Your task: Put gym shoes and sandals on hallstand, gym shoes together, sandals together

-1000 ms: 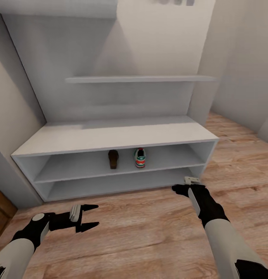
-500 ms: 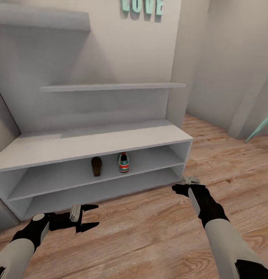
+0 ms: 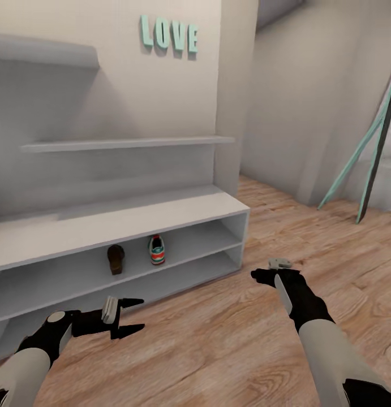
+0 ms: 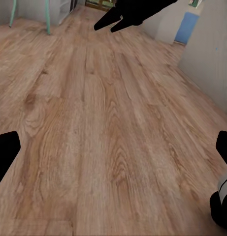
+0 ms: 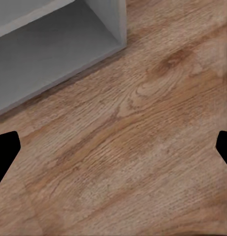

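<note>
The head view takes in the shoe rack [image 3: 104,226], a long grey unit with two open shelves and a flat top. On its upper shelf sit one brown sandal [image 3: 115,259] and one gym shoe [image 3: 157,250], near each other but apart, both with heels facing out. Stepped wall shelves [image 3: 127,143] hang above the rack, and teal letters [image 3: 168,36] reading LOVE are on the wall. At the far right a teal-legged frame [image 3: 365,147] leans by the wall.

The left tool [image 3: 132,315] hangs low over the wooden floor [image 3: 218,339] in front of the rack, its two black fingers spread with nothing between them. The right tool [image 3: 269,271] hovers over the floor just off the rack's right end; from the head view its fingers are hard to make out.

The right wrist view settles that: dark fingertips [image 5: 5,152] sit at opposite edges, wide apart, with bare planks between and the rack's lower corner [image 5: 115,29] beyond.

The left wrist view looks along the floor [image 4: 103,128] between its own spread fingertips [image 4: 5,152] and catches the right tool [image 4: 124,17] across from it, with a blue panel [image 4: 186,27] beyond
</note>
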Controlling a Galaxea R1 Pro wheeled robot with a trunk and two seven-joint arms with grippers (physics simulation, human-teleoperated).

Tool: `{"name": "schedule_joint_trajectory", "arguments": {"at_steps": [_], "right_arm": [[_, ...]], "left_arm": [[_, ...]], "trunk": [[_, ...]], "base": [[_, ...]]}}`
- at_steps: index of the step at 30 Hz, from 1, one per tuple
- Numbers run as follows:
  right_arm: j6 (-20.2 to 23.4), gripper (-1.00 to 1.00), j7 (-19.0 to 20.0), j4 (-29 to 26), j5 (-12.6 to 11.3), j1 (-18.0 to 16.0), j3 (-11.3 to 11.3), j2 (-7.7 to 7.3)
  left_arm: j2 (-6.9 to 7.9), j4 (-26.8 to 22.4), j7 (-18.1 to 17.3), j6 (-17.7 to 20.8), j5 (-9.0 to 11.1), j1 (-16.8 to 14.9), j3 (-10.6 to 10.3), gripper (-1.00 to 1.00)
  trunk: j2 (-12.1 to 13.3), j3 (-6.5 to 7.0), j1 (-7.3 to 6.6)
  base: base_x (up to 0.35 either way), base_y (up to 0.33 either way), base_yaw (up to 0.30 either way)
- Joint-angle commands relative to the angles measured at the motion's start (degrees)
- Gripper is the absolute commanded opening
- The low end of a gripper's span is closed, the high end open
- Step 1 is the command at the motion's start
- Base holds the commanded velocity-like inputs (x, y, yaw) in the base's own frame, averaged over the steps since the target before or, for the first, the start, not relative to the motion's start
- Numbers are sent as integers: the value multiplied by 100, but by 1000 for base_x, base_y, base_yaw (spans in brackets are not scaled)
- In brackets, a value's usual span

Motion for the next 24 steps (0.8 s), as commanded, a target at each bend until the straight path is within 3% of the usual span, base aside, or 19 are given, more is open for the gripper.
{"name": "schedule_joint_trajectory", "arguments": {"at_steps": [1, 14, 24], "right_arm": [[27, 100, -3, -6, 3, -3, -5, 1], [27, 100, -4, -5, 3, -6, 3, 1], [27, 100, -4, -3, 3, -5, 2, 1]], "left_arm": [[-6, -3, -21, -43, -48, -5, 48, 100], [-13, -3, -14, -43, -43, -1, 48, 100], [-14, -3, -12, -43, -43, -2, 48, 100]], "trunk": [[0, 21, -4], [0, 78, -4], [0, 127, -4]], "base": [[0, 0, -300], [22, -11, -297], [219, -203, -293]]}}
